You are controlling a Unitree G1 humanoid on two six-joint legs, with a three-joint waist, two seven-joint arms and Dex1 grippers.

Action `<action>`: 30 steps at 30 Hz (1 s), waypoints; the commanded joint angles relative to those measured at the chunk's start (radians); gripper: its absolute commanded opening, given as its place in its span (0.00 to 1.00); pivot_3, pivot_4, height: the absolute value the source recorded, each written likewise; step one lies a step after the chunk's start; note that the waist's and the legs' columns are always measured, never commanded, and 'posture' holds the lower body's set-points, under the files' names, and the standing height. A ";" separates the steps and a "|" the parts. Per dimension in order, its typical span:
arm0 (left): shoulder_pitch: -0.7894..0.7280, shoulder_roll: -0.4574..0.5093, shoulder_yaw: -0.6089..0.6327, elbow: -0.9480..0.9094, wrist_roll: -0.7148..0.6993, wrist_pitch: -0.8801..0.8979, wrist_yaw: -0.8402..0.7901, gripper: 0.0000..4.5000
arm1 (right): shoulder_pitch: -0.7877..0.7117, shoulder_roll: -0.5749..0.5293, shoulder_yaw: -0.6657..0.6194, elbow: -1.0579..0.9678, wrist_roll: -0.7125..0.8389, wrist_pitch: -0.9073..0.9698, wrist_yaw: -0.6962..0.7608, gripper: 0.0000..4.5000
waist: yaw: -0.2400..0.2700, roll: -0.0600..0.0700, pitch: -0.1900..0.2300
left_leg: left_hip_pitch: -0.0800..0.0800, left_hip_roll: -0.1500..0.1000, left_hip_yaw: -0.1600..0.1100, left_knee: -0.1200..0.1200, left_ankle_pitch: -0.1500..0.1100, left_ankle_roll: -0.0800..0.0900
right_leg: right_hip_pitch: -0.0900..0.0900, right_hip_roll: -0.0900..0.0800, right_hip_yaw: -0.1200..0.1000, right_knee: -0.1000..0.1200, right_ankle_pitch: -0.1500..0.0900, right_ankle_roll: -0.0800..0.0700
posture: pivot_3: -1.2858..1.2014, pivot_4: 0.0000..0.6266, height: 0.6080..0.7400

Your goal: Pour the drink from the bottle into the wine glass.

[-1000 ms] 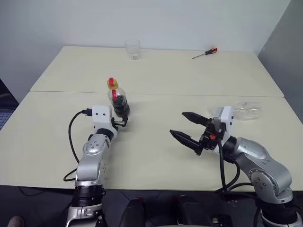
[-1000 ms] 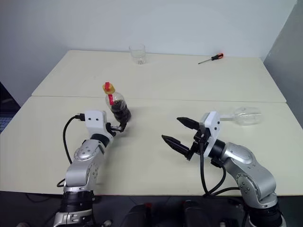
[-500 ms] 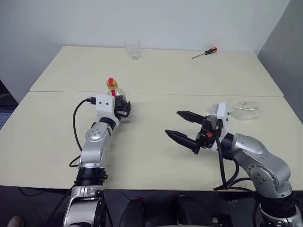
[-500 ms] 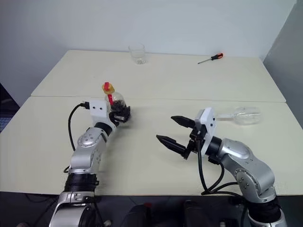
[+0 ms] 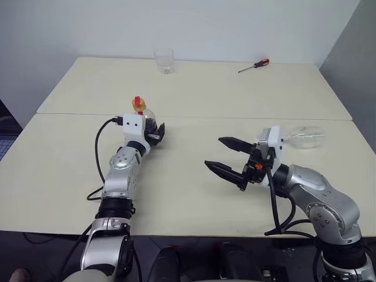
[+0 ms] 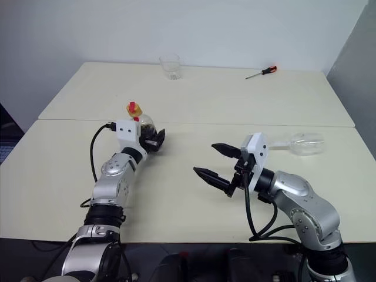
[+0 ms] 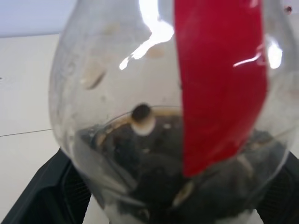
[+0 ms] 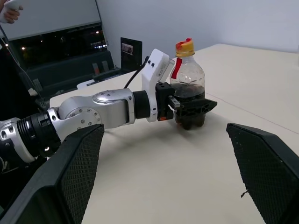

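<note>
Though upright, bottle (image 8: 188,86) part-full of drink (image 8: 189,92)

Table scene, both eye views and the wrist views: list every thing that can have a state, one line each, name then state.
bottle: upright, capped, dark drink low in its body
left gripper: fingers on both sides of the bottle's base
right gripper: open, empty
wine glass: lying on its side, empty
tumbler: upright, empty
screwdriver: lying flat

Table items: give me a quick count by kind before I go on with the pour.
Bottle: 1
Wine glass, lying on its side: 1
Tumbler: 1
Screwdriver: 1
Total: 4
</note>
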 commanded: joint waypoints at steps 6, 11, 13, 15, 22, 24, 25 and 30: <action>-0.026 0.010 0.011 -0.003 -0.013 -0.041 -0.011 0.47 | -0.017 -0.002 -0.003 -0.016 0.012 -0.004 -0.006 1.00 | 0.000 0.000 0.000 | 0.000 0.000 0.000 0.000 0.000 0.000 | 0.000 0.000 0.000 0.000 0.000 0.000 | 0.52 0.24 1.00; -0.026 0.013 0.012 -0.005 -0.013 -0.041 -0.013 0.42 | -0.017 -0.003 -0.002 -0.015 0.013 -0.002 -0.004 1.00 | 0.000 0.000 0.000 | 0.000 0.000 0.000 0.000 0.000 0.000 | 0.000 0.000 0.000 0.000 0.000 0.000 | 0.52 0.24 1.00; -0.026 0.015 0.010 -0.010 -0.013 -0.034 -0.017 0.41 | -0.020 -0.004 0.000 -0.012 0.011 -0.002 -0.003 1.00 | 0.000 0.000 0.000 | 0.000 0.000 0.000 0.000 0.000 0.000 | 0.000 0.000 0.000 0.000 0.000 0.000 | 0.52 0.24 1.00; -0.026 0.018 0.003 -0.023 -0.014 -0.015 -0.029 0.40 | -0.028 -0.003 0.002 -0.003 0.001 -0.006 -0.004 1.00 | 0.000 0.000 0.000 | 0.000 0.000 0.000 0.000 0.000 0.000 | 0.000 0.000 0.000 0.000 0.000 0.000 | 0.52 0.24 1.00; -0.023 0.052 -0.043 -0.112 -0.037 0.081 -0.161 0.40 | -0.164 0.017 0.052 0.119 -0.151 -0.025 -0.096 1.00 | -0.001 0.000 0.000 | 0.000 0.000 0.000 0.000 0.000 0.000 | -0.001 0.000 0.000 0.001 0.000 0.000 | 0.52 0.24 1.00; -0.029 0.083 -0.083 -0.147 -0.046 0.112 -0.253 0.40 | -0.230 0.033 0.078 0.180 -0.197 -0.033 -0.108 1.00 | -0.001 0.000 0.000 | 0.000 0.000 0.000 0.000 0.000 0.000 | -0.001 0.000 0.000 0.001 0.000 0.000 | 0.52 0.24 1.00; -0.034 0.097 -0.100 -0.160 -0.053 0.123 -0.298 0.40 | -0.262 0.042 0.091 0.210 -0.222 -0.043 -0.111 1.00 | -0.001 0.000 0.000 | 0.000 0.000 0.000 0.000 0.000 0.000 | -0.001 0.000 0.000 0.001 0.000 0.000 | 0.52 0.24 1.00; -0.053 0.148 -0.160 -0.239 -0.112 0.177 -0.500 0.40 | -0.418 0.112 0.096 0.338 -0.247 -0.039 -0.113 1.00 | -0.003 0.001 0.001 | -0.001 0.000 0.000 0.000 0.000 0.000 | -0.002 0.000 0.000 0.002 0.000 0.000 | 0.52 0.24 1.00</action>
